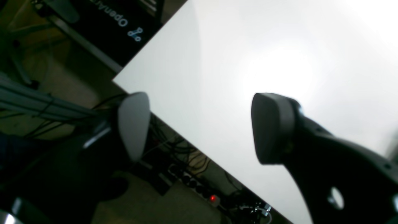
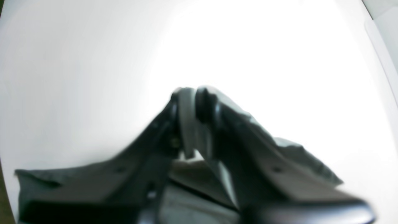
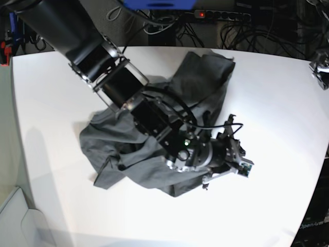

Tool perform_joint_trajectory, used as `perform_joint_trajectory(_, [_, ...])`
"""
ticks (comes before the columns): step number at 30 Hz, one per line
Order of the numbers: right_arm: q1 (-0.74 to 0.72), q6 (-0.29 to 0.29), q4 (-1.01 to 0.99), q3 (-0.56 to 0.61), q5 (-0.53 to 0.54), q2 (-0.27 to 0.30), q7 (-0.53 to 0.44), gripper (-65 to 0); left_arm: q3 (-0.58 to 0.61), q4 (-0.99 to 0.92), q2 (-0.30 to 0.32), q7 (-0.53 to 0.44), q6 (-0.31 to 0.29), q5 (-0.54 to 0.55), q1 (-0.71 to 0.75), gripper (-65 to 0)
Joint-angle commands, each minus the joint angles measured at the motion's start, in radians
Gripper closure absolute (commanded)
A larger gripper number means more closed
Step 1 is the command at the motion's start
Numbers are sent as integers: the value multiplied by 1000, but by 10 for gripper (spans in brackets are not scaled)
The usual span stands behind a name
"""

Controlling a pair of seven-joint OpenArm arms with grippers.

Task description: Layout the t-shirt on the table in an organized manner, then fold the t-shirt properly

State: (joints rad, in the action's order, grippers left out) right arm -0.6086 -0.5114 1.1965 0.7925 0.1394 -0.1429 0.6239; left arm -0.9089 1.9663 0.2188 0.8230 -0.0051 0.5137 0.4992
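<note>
Charcoal t-shirt [image 3: 154, 113] lies crumpled mid-table [image 3: 277, 103], one lobe reaching toward twelve o'clock. Right gripper [image 2: 194, 105] pinches its five o'clock hem. White surface spreads bare toward three and nine. Left gripper [image 1: 199, 127] gapes wide over a table corner.

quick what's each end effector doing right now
Left end effector: open, empty, above the table edge.
Right end effector: closed on the t-shirt.
</note>
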Motion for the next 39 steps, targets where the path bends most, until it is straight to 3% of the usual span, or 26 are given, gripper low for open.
perform_joint_trajectory(1, [-30, 6, 18, -6, 15, -14, -20, -168, 6, 17, 20, -20, -2, 1, 3, -499])
perform_joint_trajectory(5, [14, 4, 32, 0, 15, -14, -28, -257, 52, 18, 23, -29, -2, 1, 2, -499])
perform_joint_trajectory(11, [52, 7, 136, -26, 7, -14, -16, -283, 150, 18, 17, -31, -2, 1, -60, -499])
perform_joint_trajectory(18, [145, 7, 342, -201, 7, 210, 135, -283, 371, 1, -17, -31, 0, -13, -228, -499])
perform_joint_trajectory(25, [244, 4, 489, -394, 7, 378, 212, -283, 505, -236, -98, -32, 0, -91, -428, -498])
perform_joint_trajectory(28, [304, 3, 552, -466, 7, 424, 224, -283, 551, -333, -118, -57, 0, -109, -489, -497])
perform_joint_trajectory(34, [439, 1, 669, -591, 7, 501, 224, -283, 701, -497, -117, -215, 6, -111, -552, -496])
perform_joint_trajectory(39, [553, 1, 742, -712, 7, 518, 224, -283, 739, -591, -121, -270, 9, -111, -584, -496])
